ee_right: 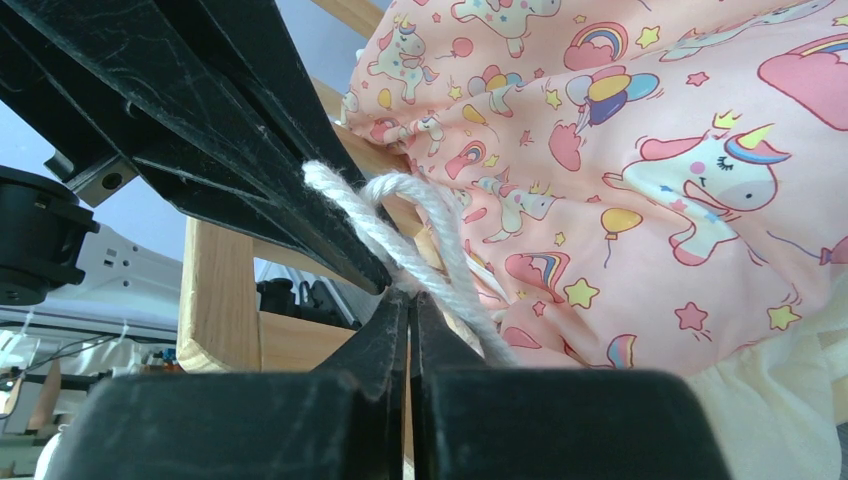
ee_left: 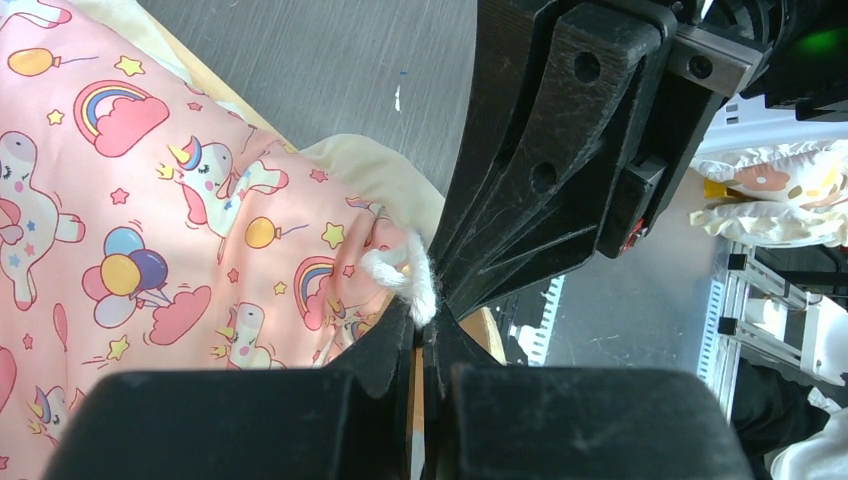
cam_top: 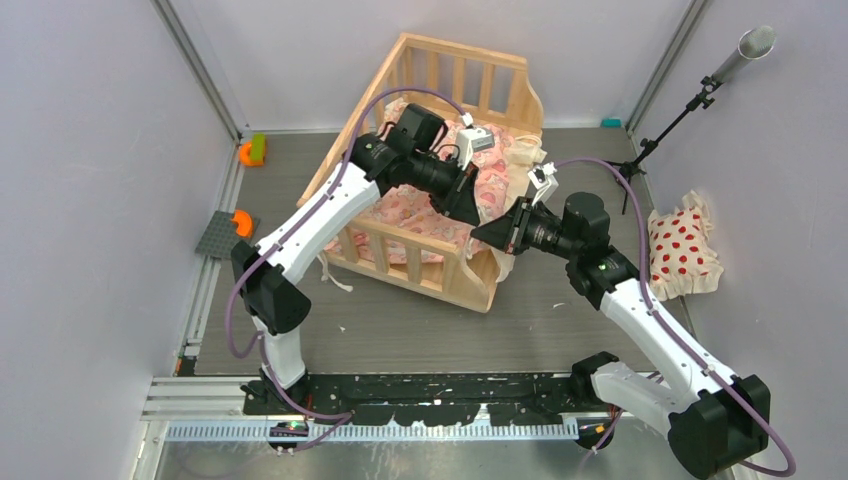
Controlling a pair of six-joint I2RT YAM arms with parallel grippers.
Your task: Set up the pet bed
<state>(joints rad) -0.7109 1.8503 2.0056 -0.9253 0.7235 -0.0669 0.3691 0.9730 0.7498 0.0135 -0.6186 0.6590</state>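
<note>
The pet bed (cam_top: 415,262), a light wooden slatted frame, stands mid-table with a pink unicorn-print cushion (cam_top: 495,175) lying inside. Both grippers meet tip to tip at its near right corner. My left gripper (ee_left: 424,320) is shut on the cushion's white tie cord (ee_left: 402,272), and the right arm's black fingers (ee_left: 540,180) are right in front of it. My right gripper (ee_right: 408,296) is shut where a strand of the looped cord (ee_right: 425,232) runs into its tips, beside a wooden post (ee_right: 218,290). The left arm's fingers (ee_right: 230,130) cross above it.
A white pillow with red dots (cam_top: 683,250) lies at the right wall. Orange pieces (cam_top: 252,150) (cam_top: 240,222) and a grey plate (cam_top: 220,238) sit at the left edge. A microphone stand (cam_top: 690,105) rises at the back right.
</note>
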